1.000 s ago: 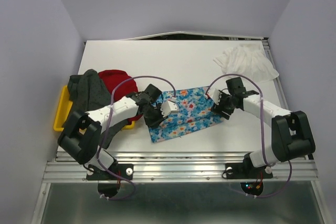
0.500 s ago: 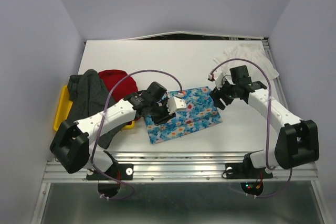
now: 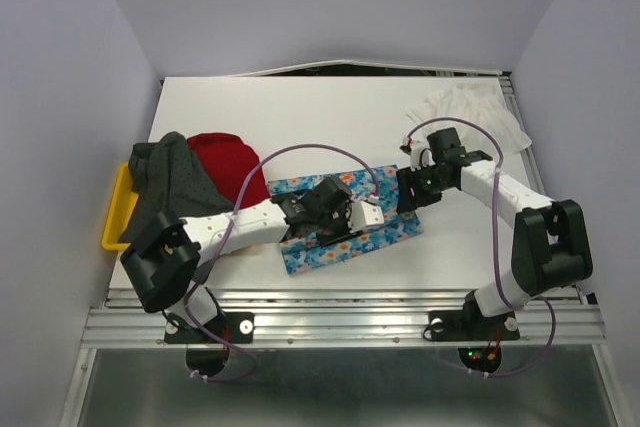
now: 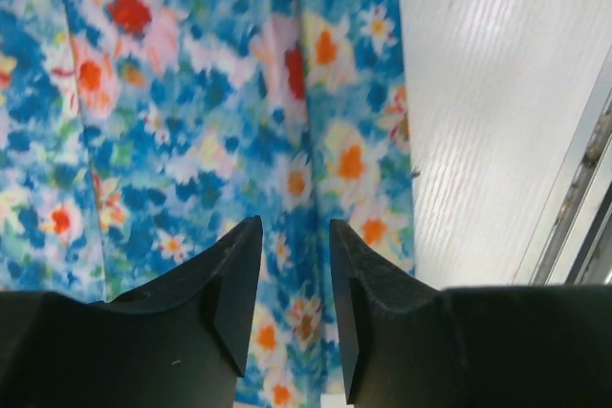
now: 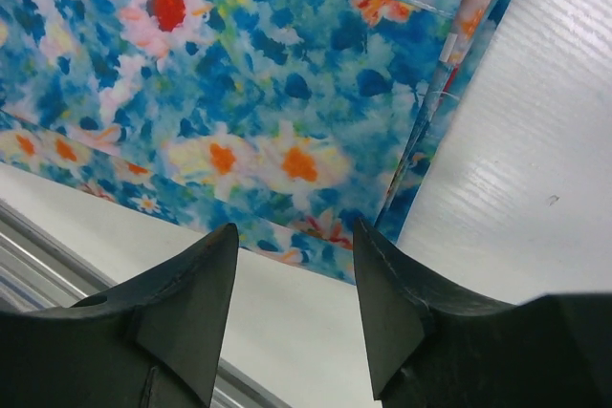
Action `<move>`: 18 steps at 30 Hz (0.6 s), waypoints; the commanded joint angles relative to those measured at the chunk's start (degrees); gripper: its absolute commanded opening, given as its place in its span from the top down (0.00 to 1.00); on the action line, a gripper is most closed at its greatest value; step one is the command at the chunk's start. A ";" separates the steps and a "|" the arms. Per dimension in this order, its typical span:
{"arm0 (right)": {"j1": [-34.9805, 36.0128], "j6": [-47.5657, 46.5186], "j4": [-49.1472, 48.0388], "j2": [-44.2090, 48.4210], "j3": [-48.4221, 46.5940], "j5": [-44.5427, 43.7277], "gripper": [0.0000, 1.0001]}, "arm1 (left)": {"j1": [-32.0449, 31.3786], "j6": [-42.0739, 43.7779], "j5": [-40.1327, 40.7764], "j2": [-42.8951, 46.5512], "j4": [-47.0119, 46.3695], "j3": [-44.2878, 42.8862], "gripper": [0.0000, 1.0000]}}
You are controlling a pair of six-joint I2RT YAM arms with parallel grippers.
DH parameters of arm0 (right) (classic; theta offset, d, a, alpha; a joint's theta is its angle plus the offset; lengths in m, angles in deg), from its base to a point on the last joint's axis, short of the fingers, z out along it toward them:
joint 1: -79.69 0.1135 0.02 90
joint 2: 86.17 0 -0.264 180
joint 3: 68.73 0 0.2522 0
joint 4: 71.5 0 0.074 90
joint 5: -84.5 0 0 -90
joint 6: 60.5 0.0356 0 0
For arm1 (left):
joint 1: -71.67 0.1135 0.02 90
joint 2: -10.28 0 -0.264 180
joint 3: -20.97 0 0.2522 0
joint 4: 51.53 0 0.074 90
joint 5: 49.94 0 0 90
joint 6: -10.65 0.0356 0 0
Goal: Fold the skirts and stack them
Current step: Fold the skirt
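Observation:
The blue flower-print skirt (image 3: 312, 253) lies folded on the table's near middle. My left gripper (image 3: 352, 219) hovers over it, open, with only the print (image 4: 191, 93) showing between its fingers. My right gripper (image 3: 408, 192) is open above the skirt's right edge (image 5: 239, 74), holding nothing. The white skirt (image 3: 470, 112) lies crumpled at the back right. At the left, the red skirt (image 3: 222, 159) and the dark grey dotted skirt (image 3: 168, 179) lie heaped together.
A yellow tray (image 3: 113, 217) sits under the heap at the table's left edge. Bare white table (image 4: 497, 93) borders the folded skirt, and a metal rail (image 3: 350, 322) runs along the near edge. Purple cables loop over both arms.
My left gripper has opened, let go of the flower skirt and slid right across it. The right gripper rose, then came back down to the skirt's right edge, still open.

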 commanded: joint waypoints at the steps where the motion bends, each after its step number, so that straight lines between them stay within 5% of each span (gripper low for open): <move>1: -0.53 6.98 0.26 -0.03 0.85 -1.11 0.44 | -3.13 -3.51 4.68 -3.14 -5.88 0.31 0.55; 5: -2.54 8.72 0.27 -4.25 1.29 -1.73 0.47 | -4.28 -7.11 7.14 -7.01 -8.78 -1.88 0.67; 13: -18.45 12.43 0.62 -2.94 1.64 8.89 0.42 | -6.65 -7.91 9.60 -5.25 -13.80 -5.04 0.57; 18: -21.01 13.40 2.63 -3.45 1.47 14.35 0.45 | -6.83 -7.99 9.60 -11.93 -14.24 -12.50 0.56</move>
